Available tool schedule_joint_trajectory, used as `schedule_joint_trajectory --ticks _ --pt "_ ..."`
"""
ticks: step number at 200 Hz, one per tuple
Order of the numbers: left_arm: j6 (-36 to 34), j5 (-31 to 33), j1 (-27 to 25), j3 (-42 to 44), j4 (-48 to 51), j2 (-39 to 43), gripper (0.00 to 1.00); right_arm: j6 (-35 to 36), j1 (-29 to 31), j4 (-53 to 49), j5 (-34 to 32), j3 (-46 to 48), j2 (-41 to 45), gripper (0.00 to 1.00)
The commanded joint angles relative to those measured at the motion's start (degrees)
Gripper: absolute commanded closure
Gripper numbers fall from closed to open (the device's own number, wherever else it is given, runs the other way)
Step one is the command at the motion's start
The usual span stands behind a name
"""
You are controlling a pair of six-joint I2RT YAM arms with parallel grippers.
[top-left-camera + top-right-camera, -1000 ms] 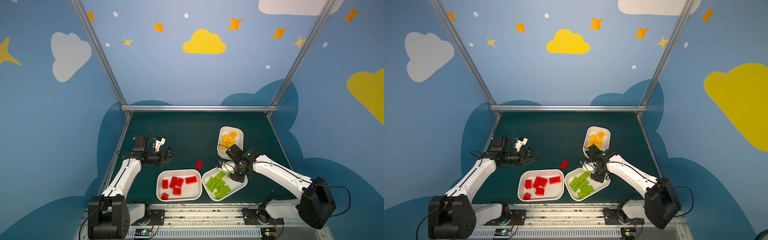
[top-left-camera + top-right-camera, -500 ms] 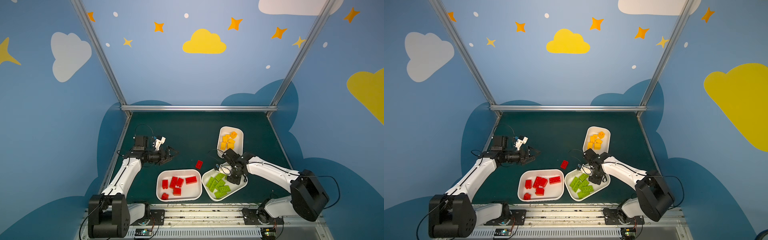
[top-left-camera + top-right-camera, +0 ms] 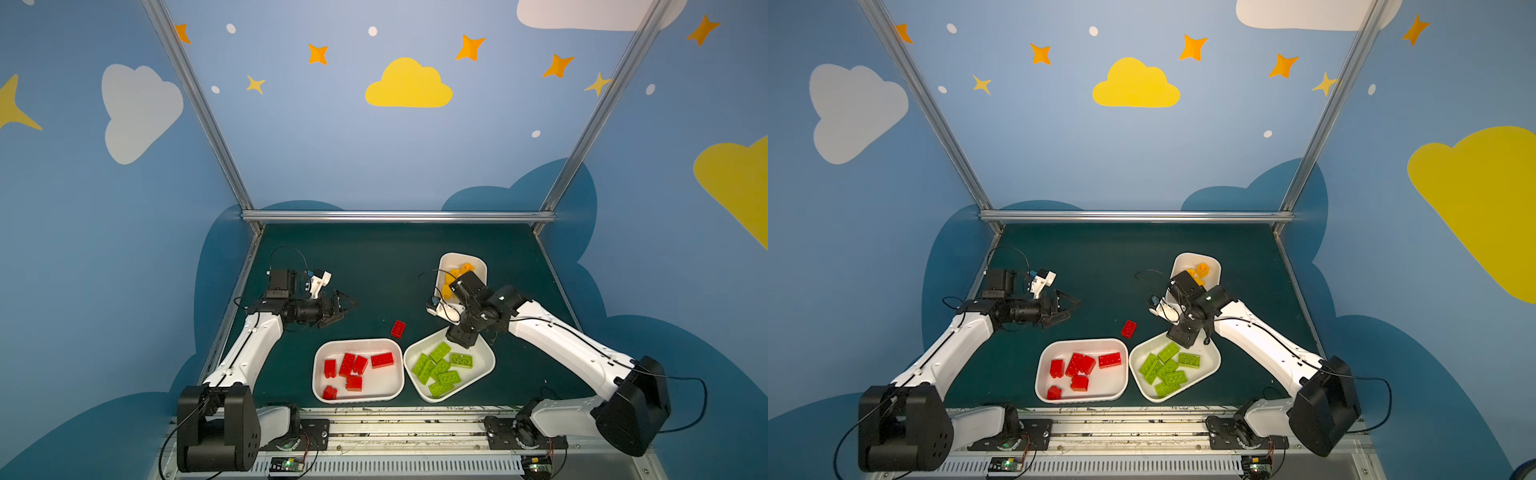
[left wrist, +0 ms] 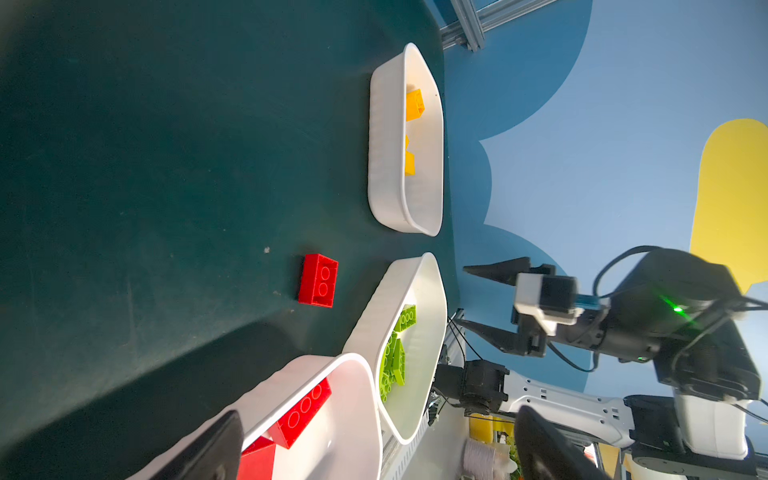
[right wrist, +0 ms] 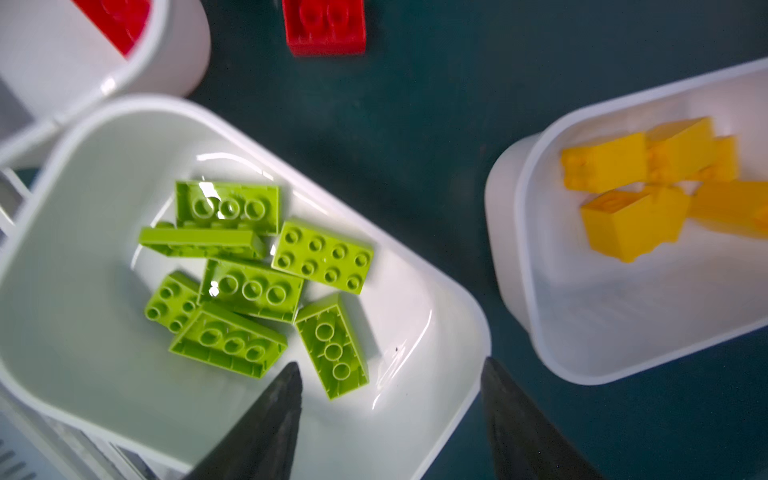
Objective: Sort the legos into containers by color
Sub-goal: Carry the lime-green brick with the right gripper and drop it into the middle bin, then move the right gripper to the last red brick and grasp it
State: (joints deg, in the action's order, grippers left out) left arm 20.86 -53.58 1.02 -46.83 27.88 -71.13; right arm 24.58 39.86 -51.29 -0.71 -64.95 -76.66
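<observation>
Sorting is nearly at its end, in my judgement: the green bricks [image 5: 322, 257] lie in the green tray [image 3: 478, 376] at the near right, the yellow bricks [image 5: 631, 224] in the yellow tray [image 3: 478, 262] further back, and the other red bricks [image 3: 382, 360] in the red tray [image 3: 384, 384] at the near left. Only one loose red brick [image 3: 398, 328] is outside, lying on the counter [image 3: 374, 270] just beside the far corners of the two near trays. Your right fingers [image 5: 266, 424] hang over the far end of the green tray, spread apart with nothing between them. Your left fingers [image 4: 216, 449] are also spread wide and empty, above the bare counter and well apart from the loose red brick. The step in hand seems to be the raising of your right hand from the green tray. For the next move you should bring one pair of fingers down over the loose red brick, turn the wrist so that they close across its narrow width, lift it, and let it go over the red tray. No brand, label or writing can be read anywhere.
</observation>
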Motion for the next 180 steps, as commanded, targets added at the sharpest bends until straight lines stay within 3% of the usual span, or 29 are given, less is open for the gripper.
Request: schedule_joint_trajectory --ticks 1,24,40,59,92,113,143,180 --pt "-0.69 -0.38 0.21 -1.37 0.6 0.27 0.0 -10.47 -0.35 1.73 1.07 -5.03 -1.58 0.3" --pt "-0.33 -0.18 0.22 -1.04 -0.05 0.71 0.01 -24.3 -0.65 2.37 5.01 -10.66 -5.64 0.28" --pt "-0.36 -0.32 0.25 -1.05 -0.19 0.73 0.0 -37.88 -0.66 2.8 7.86 -13.32 -8.66 0.28" --pt "-0.56 -0.57 0.24 -1.03 -0.43 0.55 0.0 -56.45 -0.42 3.78 8.45 -14.69 -11.87 0.28" --pt "-0.74 -1.06 0.28 -0.97 -0.63 0.62 0.0 -75.93 1.53 6.29 4.4 -13.93 -14.4 0.28" --pt "-0.78 -1.27 0.3 -0.64 -0.81 0.97 0.01 -82.87 3.85 7.2 2.36 -14.06 -16.22 0.27" --pt "-1.39 -1.47 0.25 -0.29 -0.11 1.77 0.0 -85.55 7.44 3.15 -3.15 -18.84 -21.85 0.26" --pt "-1.81 -1.48 0.2 0.15 0.75 2.27 0.0 -89.35 7.99 5.26 -0.97 -20.57 -28.42 0.28"
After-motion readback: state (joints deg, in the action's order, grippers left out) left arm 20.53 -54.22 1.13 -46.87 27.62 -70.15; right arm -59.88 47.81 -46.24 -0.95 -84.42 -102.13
